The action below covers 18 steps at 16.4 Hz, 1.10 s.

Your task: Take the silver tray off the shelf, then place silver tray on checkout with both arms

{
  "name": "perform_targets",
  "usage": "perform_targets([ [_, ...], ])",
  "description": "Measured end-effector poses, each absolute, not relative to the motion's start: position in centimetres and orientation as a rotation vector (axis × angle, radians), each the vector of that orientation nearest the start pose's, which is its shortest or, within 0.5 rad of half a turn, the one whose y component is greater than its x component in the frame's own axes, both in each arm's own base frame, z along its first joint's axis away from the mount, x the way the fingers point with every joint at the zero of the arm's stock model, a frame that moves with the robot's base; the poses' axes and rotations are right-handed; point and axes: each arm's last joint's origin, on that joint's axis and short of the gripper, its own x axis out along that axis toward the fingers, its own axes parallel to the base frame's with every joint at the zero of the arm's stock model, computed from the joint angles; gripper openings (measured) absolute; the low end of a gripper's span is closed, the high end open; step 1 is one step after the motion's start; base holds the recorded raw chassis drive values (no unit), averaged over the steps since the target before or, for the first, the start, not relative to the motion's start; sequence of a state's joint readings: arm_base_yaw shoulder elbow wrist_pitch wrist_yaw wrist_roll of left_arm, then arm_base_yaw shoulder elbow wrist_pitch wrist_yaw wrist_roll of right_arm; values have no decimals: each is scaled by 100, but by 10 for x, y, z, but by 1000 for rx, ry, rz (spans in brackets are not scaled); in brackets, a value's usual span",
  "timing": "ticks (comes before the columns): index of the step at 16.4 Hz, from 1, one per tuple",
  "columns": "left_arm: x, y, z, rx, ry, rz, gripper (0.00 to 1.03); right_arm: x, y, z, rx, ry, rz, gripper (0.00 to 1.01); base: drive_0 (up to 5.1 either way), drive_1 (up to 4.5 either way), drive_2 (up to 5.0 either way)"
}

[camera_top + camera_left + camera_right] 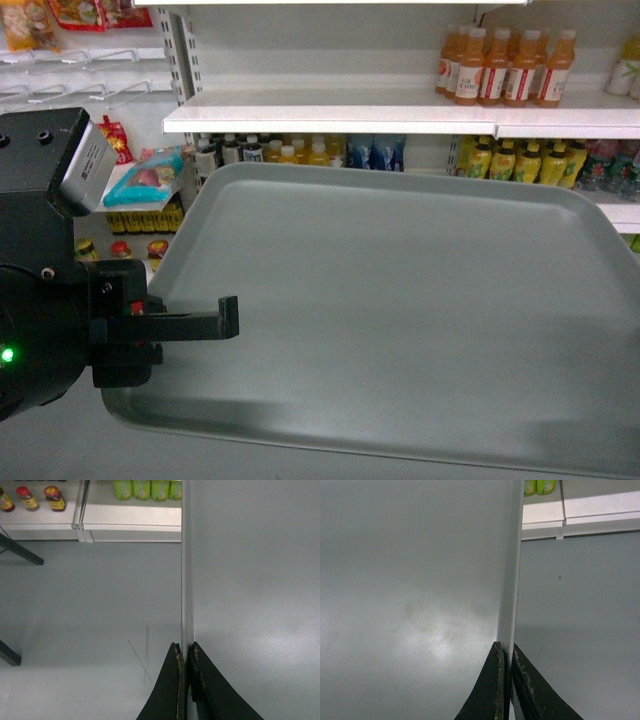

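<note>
Filling most of the head view, the silver tray (400, 320) hung in the air in front of the shelf (330, 118), clear of its boards, its far edge tilted up toward the drink bottles (505, 68) at 1 o'clock. It looked stiff and flat, a thin sheet with a low raised rim, probably light for its span but smooth and likely slippery. The rim seemed the only sound place to grip, and one edge alone would let so wide a sheet twist, so opposite short edges suited it best.

That was how it was held. At 9 o'clock in the head view the left hand (225, 318) reached over the tray's left edge; the left wrist view showed its fingers nearly closed, pinching the rim (187, 605). The right hand (507, 655) lay outside the head view, yet its own camera showed it clamped likewise on the opposite rim, above grey floor (580, 620). No tabletop for checkout showed anywhere.
</note>
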<state>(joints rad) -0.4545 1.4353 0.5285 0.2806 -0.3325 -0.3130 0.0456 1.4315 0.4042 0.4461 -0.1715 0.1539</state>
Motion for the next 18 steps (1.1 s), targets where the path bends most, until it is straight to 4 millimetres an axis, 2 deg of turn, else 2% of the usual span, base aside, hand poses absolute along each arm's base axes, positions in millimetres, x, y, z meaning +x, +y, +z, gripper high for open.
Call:
perform_targets([
  [18, 237, -105, 153, -62, 592, -25, 2, 241, 16, 134, 188, 596, 166, 2, 8, -391, 407],
])
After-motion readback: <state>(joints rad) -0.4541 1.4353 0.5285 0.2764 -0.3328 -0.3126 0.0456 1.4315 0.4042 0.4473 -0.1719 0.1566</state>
